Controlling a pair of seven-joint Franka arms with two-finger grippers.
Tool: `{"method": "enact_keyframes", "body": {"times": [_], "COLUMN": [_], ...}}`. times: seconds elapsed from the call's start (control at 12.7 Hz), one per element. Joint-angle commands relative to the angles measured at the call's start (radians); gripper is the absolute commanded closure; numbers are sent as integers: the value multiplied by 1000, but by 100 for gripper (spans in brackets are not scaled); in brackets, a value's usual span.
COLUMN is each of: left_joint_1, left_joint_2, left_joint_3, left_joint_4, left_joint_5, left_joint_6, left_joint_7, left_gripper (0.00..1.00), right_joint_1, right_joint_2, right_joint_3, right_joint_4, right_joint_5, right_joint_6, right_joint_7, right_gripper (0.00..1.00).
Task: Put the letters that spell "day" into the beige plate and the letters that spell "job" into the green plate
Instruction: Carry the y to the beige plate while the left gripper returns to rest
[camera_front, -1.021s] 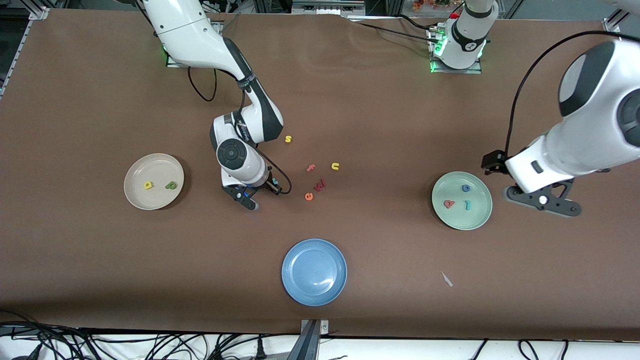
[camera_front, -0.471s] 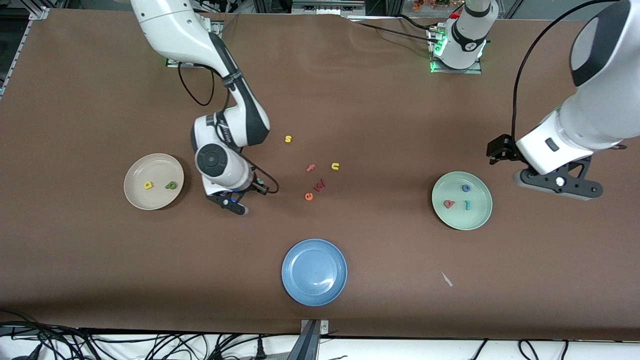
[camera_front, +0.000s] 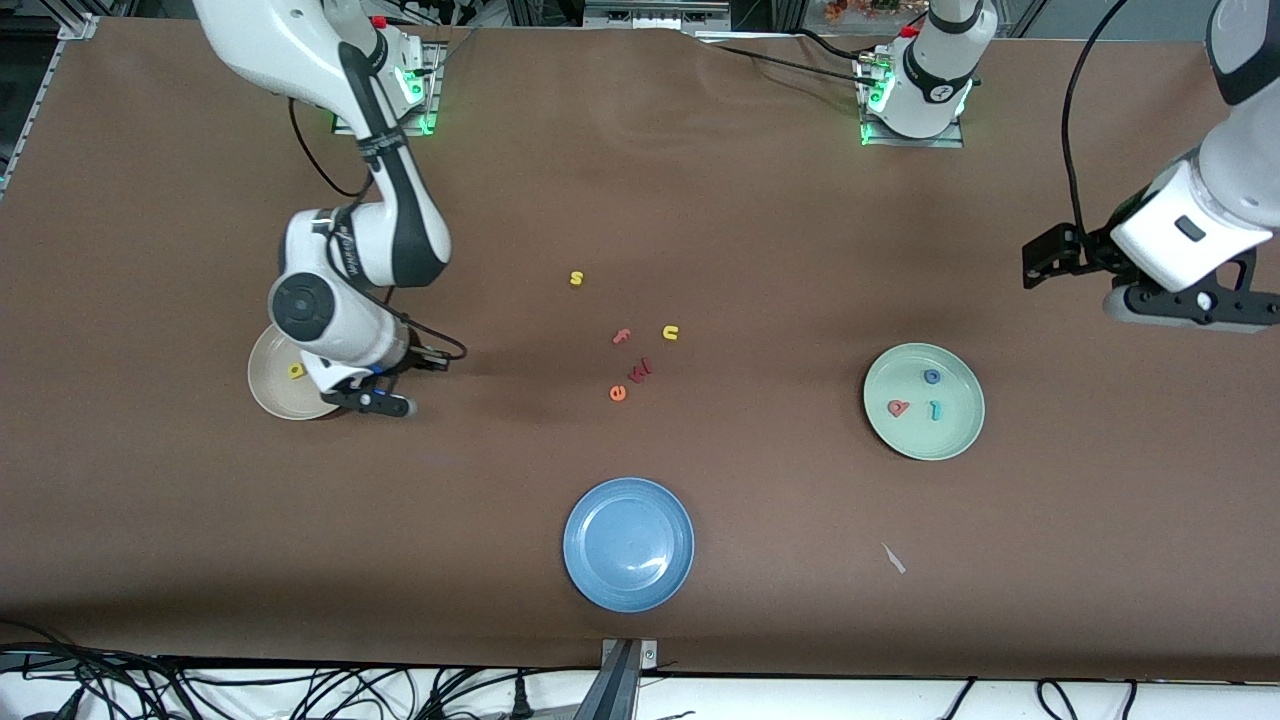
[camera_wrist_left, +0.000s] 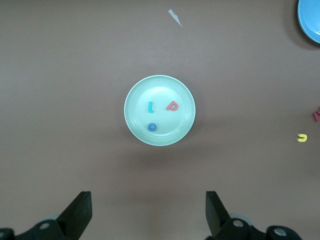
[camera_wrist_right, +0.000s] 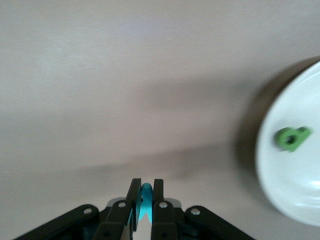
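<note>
My right pincer (camera_wrist_right: 143, 202) is clamped on the teal "y" (camera_wrist_right: 145, 200), up in the air at the edge of the beige plate (camera_front: 270, 395), where the yellow "d" (camera_front: 296, 371) and the dark green "a" (camera_wrist_right: 292, 138) already lie. My left pincer (camera_wrist_left: 149, 215) hangs with its fingers spread wide and empty over bare bench (camera_front: 760, 250) toward the left arm's end, near the green plate (camera_front: 950, 435), which holds the teal "j" (camera_front: 935, 409), the blue "o" (camera_front: 931, 376) and the red-pink "b" (camera_front: 898, 407). Loose letters lie mid-bench, and a blue plate (camera_front: 629, 543) sits nearer the front camera.
</note>
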Motion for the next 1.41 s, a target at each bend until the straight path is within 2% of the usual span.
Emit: {"method": "enact_keyframes", "body": {"times": [0.0, 0.16, 0.39, 0.55, 0.63, 0.71, 0.86, 1.1, 1.34], "left_joint_1": [-22, -14, -3, -5, -5, -5, -6, -6, -10], "left_joint_2": [-102, -100, -91, -91, -91, -90, -88, -83, -82], "left_joint_3": [21, 20, 20, 14, 15, 15, 14, 14, 14], "left_joint_4": [-128, -124, -108, -108, -108, -108, -104, -90, -90], "left_joint_5": [-23, -24, -24, -23, -23, -18, -10, -10, -10], "left_joint_6": [68, 63, 51, 28, 26, 26, 26, 26, 26], "left_joint_7": [-11, -10, -10, -10, -8, -4, -1, 2, -4], "left_gripper": [0, 0, 0, 0, 0, 0, 0, 0, 0], "right_joint_1": [6, 6, 3, -2, -3, -5, -8, -16, -17], "right_joint_2": [-116, -143, -130, -105, -95, -88, -88, -76, -82], "right_joint_3": [-41, -99, -202, -208, -208, -208, -208, -208, -210], "right_joint_4": [-189, -234, -235, -228, -220, -208, -150, -16, 39], "right_joint_5": [-29, -29, -26, -26, -23, -15, -14, -12, -12], "right_joint_6": [121, 150, 155, 164, 164, 156, 97, -105, -224], "right_joint_7": [-158, -305, -526, -549, -539, -527, -520, -420, -363], "right_gripper": [100, 100, 100, 100, 67, 1, 0, 0, 0]}}
